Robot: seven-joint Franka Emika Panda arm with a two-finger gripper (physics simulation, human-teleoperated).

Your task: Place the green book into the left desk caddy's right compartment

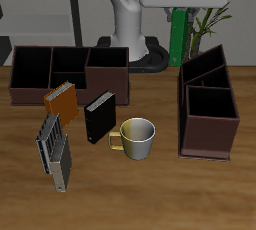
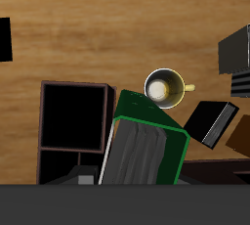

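Observation:
My gripper [image 1: 180,14] is shut on the top of the green book [image 1: 180,38] and holds it upright in the air behind the left desk caddy [image 1: 208,139]. The caddy is a dark brown four-cell box. Its right compartment [image 1: 212,106] is the cell nearest the table's front edge, and it is empty. The book hangs above and behind the farthest cell [image 1: 205,72], not over any cell. In the wrist view the green book [image 2: 146,151] fills the foreground, with the caddy [image 2: 44,121] beside it and the open cell [image 2: 73,116] dark inside.
A cream mug [image 1: 138,137] stands beside the caddy. A black book [image 1: 99,117], an orange book [image 1: 60,99] and a grey book [image 1: 55,149] stand near a longer four-cell brown caddy [image 1: 70,72]. A plant [image 1: 213,22] is behind the left caddy.

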